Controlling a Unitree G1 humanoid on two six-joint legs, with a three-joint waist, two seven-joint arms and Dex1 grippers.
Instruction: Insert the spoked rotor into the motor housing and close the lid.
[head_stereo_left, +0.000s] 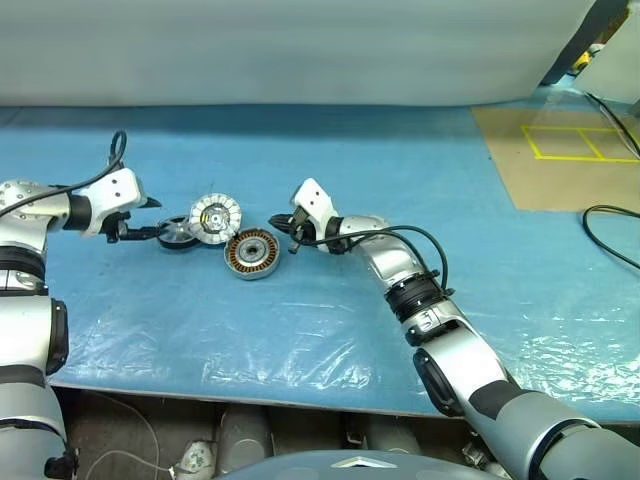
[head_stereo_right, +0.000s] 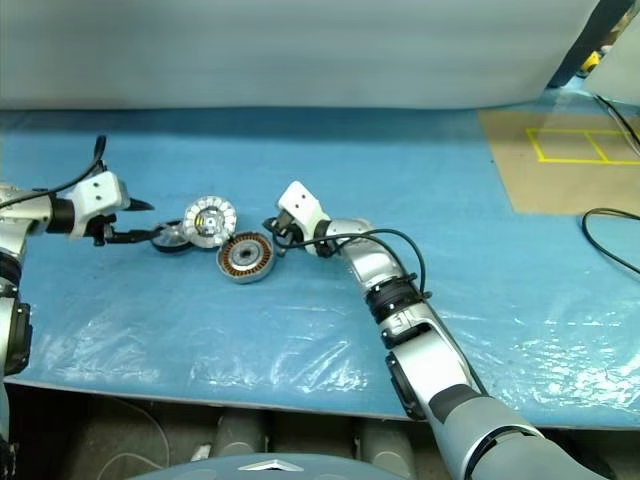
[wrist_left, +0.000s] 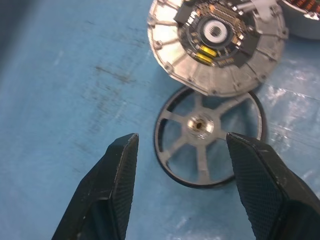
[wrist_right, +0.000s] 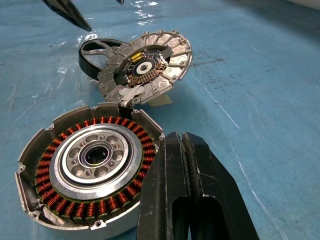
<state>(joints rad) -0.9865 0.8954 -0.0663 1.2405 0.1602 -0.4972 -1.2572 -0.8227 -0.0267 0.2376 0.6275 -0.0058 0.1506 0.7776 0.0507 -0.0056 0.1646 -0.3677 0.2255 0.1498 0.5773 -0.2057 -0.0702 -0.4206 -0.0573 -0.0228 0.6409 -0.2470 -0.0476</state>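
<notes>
Patience matters for this pickup: my left claw (wrist_left: 182, 170) hangs spread and empty over the spoked rotor (wrist_left: 209, 144), and I judge I should drop straight down, one finger outside the black rim, one through a gap. That rotor lies flat on the blue mat (head_stereo_left: 330, 160), hub up, towards its left edge; being round, it has no long axis. The lid (head_stereo_left: 216, 218) leans on its right side. My right claw (head_stereo_left: 281, 222), pressed together, sits beside the motor housing (head_stereo_left: 251, 252).
</notes>
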